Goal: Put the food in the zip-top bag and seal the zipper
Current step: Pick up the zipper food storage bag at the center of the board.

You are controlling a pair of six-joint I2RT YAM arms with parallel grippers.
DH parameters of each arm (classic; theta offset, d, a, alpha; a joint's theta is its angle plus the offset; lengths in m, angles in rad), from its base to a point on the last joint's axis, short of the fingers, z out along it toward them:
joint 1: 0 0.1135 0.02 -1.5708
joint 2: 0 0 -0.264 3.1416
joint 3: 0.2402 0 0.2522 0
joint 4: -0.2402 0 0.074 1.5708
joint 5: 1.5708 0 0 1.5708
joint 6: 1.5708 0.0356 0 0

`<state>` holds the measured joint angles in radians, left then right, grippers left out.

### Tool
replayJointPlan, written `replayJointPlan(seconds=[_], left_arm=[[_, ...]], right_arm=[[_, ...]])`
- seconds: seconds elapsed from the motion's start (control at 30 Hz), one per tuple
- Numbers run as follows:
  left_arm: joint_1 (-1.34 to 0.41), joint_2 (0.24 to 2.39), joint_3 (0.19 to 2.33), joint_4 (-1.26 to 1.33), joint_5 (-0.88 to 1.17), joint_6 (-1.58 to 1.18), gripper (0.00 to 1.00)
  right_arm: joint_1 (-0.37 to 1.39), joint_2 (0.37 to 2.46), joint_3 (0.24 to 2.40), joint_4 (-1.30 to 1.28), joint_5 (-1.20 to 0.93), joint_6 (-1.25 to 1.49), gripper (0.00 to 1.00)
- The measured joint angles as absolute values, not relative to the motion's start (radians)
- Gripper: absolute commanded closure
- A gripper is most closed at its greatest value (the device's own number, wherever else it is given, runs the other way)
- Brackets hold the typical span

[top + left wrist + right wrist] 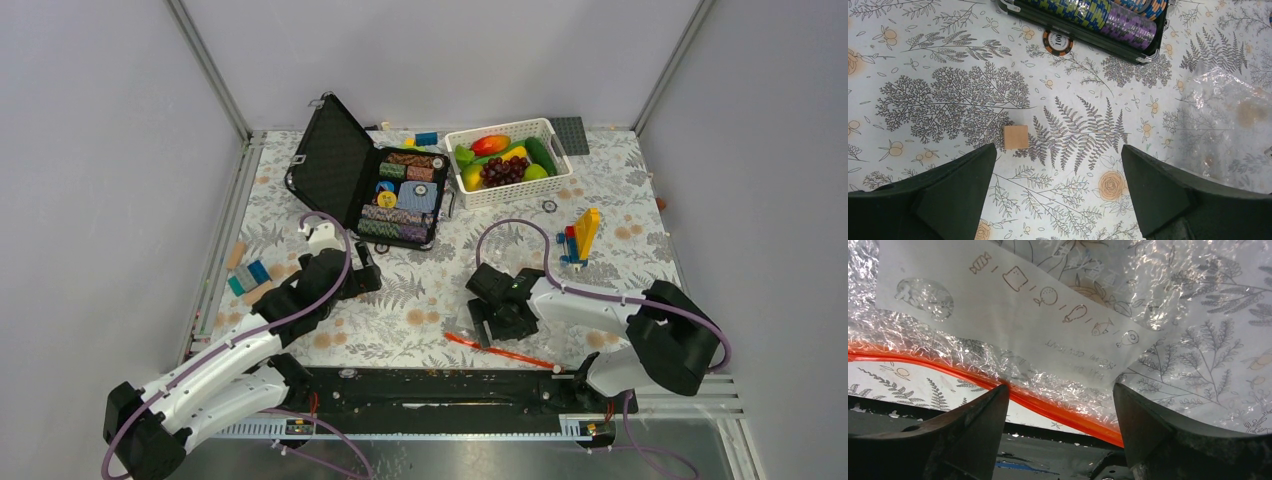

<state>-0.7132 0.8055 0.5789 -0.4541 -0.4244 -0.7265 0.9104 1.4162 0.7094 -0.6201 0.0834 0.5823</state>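
The food lies in a white lattice basket point(512, 193) at the back: dark grapes point(503, 170), a red-orange mango point(490, 143) and a green cucumber point(541, 154) among it. The clear zip-top bag point(1013, 315) lies flat near the table's front edge, white label up. Its red-orange zipper point(1048, 406) runs along the near edge point(500, 352). My right gripper point(1060, 388) is open, low over the bag's mouth; the strip passes between the jaws and the left fingertip point(998, 395) touches it. My left gripper point(1058, 150) is open over bare cloth, holding nothing.
An open black case point(330, 160) of chip stacks stands at the back left, one loose chip point(1057, 41) beside it. A small wooden cube point(1015, 137) lies just ahead of my left finger. Toy bricks point(580, 235) stand to the right, small blocks point(250, 275) at the left edge.
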Motion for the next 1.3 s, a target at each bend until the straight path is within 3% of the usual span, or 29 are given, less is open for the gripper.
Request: replayJointPlan(seconds=[0.13, 0.3, 0.43, 0.83, 1.3], left_arm=[[-0.713, 0.801, 0.579, -0.455, -0.419, -0.727, 0.01], [-0.713, 0.793, 0.579, -0.455, -0.417, -0.73, 0.01], [-0.713, 0.784, 0.579, -0.457, -0.413, -0.73, 0.01], [-0.714, 0.696, 0.537, -0.462, -0.358, -0.73, 0.01], [-0.714, 0.405, 0.334, -0.418, -0.113, -0.743, 0.01]], right_arm=[[0.914, 1.424, 0.71, -0.619, 0.097, 0.591, 0.39], [0.918, 1.446, 0.727, -0.619, 0.105, 0.608, 0.76], [0.918, 1.458, 0.739, -0.607, 0.094, 0.62, 0.98], [0.928, 1.463, 0.742, -0.327, -0.057, 0.668, 1.0], [0.918, 1.308, 0.725, -0.06, -0.145, 0.771, 1.0]])
